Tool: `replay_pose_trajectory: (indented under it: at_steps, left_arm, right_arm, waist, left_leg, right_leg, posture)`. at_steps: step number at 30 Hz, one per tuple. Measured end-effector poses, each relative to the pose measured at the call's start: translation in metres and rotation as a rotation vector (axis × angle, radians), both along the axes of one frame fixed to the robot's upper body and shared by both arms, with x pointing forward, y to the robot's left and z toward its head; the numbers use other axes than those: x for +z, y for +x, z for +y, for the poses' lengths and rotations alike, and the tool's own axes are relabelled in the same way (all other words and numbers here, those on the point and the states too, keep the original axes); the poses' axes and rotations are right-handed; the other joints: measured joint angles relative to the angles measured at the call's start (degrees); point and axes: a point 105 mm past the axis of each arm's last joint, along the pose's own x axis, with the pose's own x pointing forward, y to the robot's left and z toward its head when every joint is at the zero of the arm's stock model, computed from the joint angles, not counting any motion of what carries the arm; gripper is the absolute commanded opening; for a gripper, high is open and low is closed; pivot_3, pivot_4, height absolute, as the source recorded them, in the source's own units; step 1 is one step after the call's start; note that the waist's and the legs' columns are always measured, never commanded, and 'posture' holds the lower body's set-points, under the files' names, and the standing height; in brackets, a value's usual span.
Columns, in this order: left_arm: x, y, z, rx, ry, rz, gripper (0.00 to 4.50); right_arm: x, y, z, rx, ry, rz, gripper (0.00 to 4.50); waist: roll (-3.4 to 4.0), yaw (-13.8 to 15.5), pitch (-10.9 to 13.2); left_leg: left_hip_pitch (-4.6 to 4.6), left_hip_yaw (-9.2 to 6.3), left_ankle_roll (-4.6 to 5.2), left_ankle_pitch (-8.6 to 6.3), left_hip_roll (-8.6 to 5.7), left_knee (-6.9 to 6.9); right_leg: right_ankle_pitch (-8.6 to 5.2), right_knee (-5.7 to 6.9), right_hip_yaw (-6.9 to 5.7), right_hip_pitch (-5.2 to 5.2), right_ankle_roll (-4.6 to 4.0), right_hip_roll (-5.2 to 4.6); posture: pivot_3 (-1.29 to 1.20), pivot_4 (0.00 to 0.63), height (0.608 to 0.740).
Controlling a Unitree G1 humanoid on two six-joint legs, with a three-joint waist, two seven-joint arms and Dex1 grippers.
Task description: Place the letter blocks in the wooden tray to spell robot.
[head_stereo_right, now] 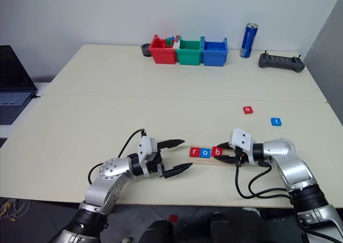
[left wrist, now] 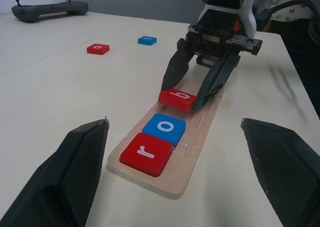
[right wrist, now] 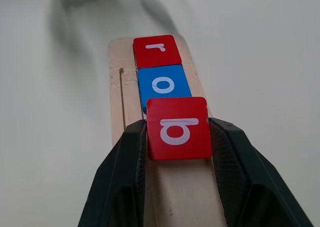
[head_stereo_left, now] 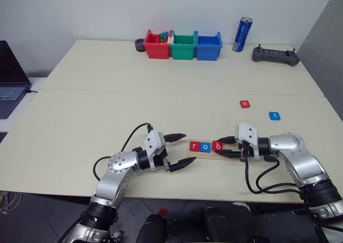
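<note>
Two blocks seated in the wooden tray (left wrist: 197, 152): red r (left wrist: 146, 153), then blue o (left wrist: 164, 128). Third, red b (right wrist: 177, 128), pinched between the right tool (right wrist: 177, 137) fingers, tilted over the groove beside the o. Left tool (head_stereo_left: 179, 150) spread wide, empty, just off the tray's end. Red o (head_stereo_left: 245, 104) and blue t (head_stereo_left: 274, 115) left on the table, well beyond the right tool.

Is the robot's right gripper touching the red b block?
Touching. In the right wrist view, the right gripper has one black finger pressed against each side of the red b block, holding it over the wooden tray.
</note>
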Motion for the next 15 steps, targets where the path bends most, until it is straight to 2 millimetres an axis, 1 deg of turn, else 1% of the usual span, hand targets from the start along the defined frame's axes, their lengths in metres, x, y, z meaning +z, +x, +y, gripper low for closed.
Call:
replay_pose_trajectory:
  at_steps: [6,7,8,15]
  left_arm:
    - [0.0000,0.0000,0.0000,0.000,0.000,0.000,4.50]
    - [0.0000,0.0000,0.0000,0.000,0.000,0.000,4.50]
    - [0.0000,0.0000,0.0000,0.000,0.000,0.000,4.50]
    - [-0.0002,-0.0001,0.0000,-0.001,0.001,0.000,4.50]
  right_arm:
    - [-0.0013,0.0002,-0.0008,-0.010,-0.001,0.022,3.93]
    - [-0.0013,0.0003,-0.0009,-0.011,-0.001,0.024,4.25]
    - [-0.0009,0.0006,-0.0009,-0.013,-0.001,0.025,4.46]
    - [0.0050,0.0040,-0.0005,-0.020,0.012,0.020,4.46]
  waist:
    - [0.00,0.0,0.0]
    - [0.00,0.0,0.0]
    - [0.00,0.0,0.0]
    - [0.00,0.0,0.0]
  left_leg:
    - [0.00,0.00,0.00,0.00,0.00,0.00]
    - [0.00,0.00,0.00,0.00,0.00,0.00]
    - [0.00,0.00,0.00,0.00,0.00,0.00]
    - [0.00,-0.01,0.00,0.00,0.00,0.00]
  right_leg:
    - [0.00,0.00,0.00,0.00,0.00,0.00]
    - [0.00,0.00,0.00,0.00,0.00,0.00]
    - [0.00,0.00,0.00,0.00,0.00,0.00]
    - [0.00,0.00,-0.01,0.00,0.00,0.00]
  posture:
    - [0.00,0.150,0.740]
    - [0.00,0.150,0.740]
    - [0.00,0.150,0.740]
    - [0.00,0.150,0.740]
